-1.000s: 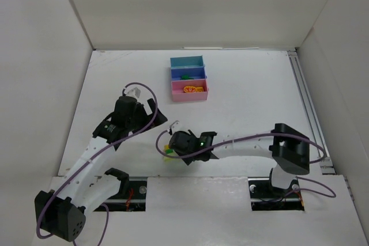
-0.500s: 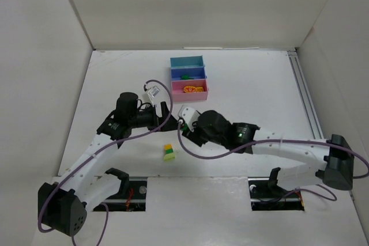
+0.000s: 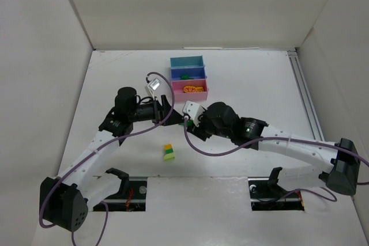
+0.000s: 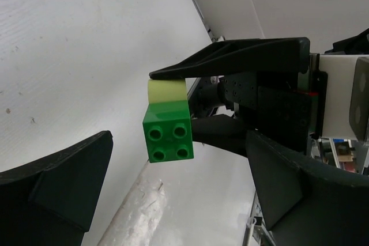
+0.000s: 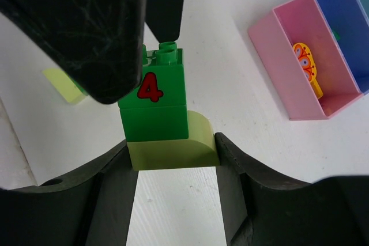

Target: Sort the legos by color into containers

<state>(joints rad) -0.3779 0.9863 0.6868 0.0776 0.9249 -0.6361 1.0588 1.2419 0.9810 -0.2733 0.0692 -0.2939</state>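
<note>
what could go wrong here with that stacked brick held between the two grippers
1. The right gripper clamps only the light green brick. The dark green brick stuck on it is unheld, so a skewed pull could tear both loose.
2. The left gripper is open around both bricks and touches neither. Closing off-centre could knock them out of the right gripper.

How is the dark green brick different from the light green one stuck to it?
The dark green brick is boxy and shows a red 4; the light green brick is plain with one rounded edge. The right tool pinches the light green brick, not the dark green brick. Both are green and joined together.
</note>
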